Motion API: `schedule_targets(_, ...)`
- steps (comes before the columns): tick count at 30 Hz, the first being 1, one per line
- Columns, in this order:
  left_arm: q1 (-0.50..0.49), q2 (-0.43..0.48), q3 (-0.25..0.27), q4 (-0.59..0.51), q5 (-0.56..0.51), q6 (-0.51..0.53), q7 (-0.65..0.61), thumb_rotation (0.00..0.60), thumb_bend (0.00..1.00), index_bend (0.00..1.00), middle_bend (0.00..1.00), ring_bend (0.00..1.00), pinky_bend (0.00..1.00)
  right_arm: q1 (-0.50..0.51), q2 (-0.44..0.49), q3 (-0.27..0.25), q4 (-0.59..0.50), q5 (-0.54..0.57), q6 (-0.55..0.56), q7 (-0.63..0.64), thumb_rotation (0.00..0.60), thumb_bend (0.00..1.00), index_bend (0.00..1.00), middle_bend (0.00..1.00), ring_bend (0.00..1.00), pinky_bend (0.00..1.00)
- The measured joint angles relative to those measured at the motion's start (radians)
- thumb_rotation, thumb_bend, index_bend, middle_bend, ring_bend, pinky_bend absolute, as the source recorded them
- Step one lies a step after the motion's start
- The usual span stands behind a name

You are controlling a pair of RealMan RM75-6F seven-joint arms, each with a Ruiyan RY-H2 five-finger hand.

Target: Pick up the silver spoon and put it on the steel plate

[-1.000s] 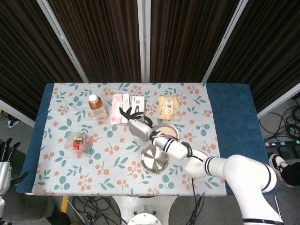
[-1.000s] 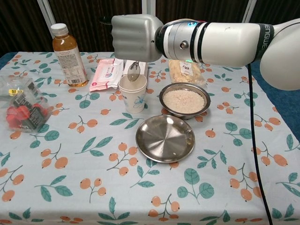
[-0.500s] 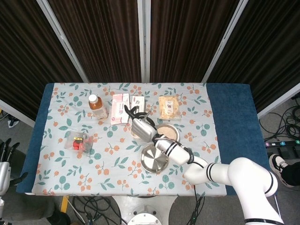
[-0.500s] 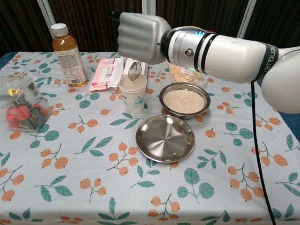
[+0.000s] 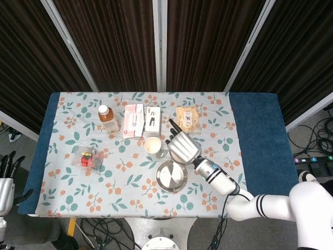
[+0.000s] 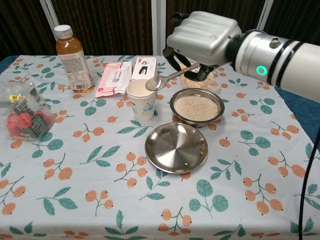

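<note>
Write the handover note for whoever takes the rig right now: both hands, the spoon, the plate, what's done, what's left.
Right hand: holds the silver spoon by its handle, in the air, bowl end above the paper cup, tilted down to the left.
Left hand: idle at the table's left edge, off the cloth, holding nothing.
Steel plate: empty, on the cloth in front of the rice bowl.
Done: spoon picked up and clear of the cup.
Left: carry the spoon toward the robot and down over the plate, lay it on the plate, release and withdraw.

Dark ribbed curtains (image 5: pixel 109 41) with pale metal posts (image 5: pixel 67 39) stand behind the table (image 5: pixel 257 125).
</note>
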Motion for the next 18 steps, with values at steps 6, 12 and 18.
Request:
schedule_targets(6, -0.001, 0.009, 0.001, -0.014, 0.010, 0.006, 0.009, 0.600, 0.08, 0.17, 0.11, 0.05, 0.03, -0.152, 0.035, -0.069, -0.067, -0.097, 0.033, 0.218, 0.600, 0.33, 0.58, 0.57, 0.21, 0.00)
schedule_targets(12, -0.001, 0.007, 0.003, -0.014, 0.013, 0.005, 0.007, 0.600, 0.08, 0.17, 0.11, 0.05, 0.03, -0.210, -0.009, -0.096, -0.035, -0.147, 0.044, 0.236, 0.600, 0.32, 0.54, 0.54, 0.16, 0.00)
schedule_targets(18, 0.001, 0.003, 0.004, 0.001, 0.012, 0.006, -0.010, 0.600, 0.08, 0.17, 0.11, 0.05, 0.03, -0.234, -0.089, -0.086, 0.044, -0.177, 0.042, 0.200, 0.600, 0.30, 0.50, 0.51, 0.14, 0.00)
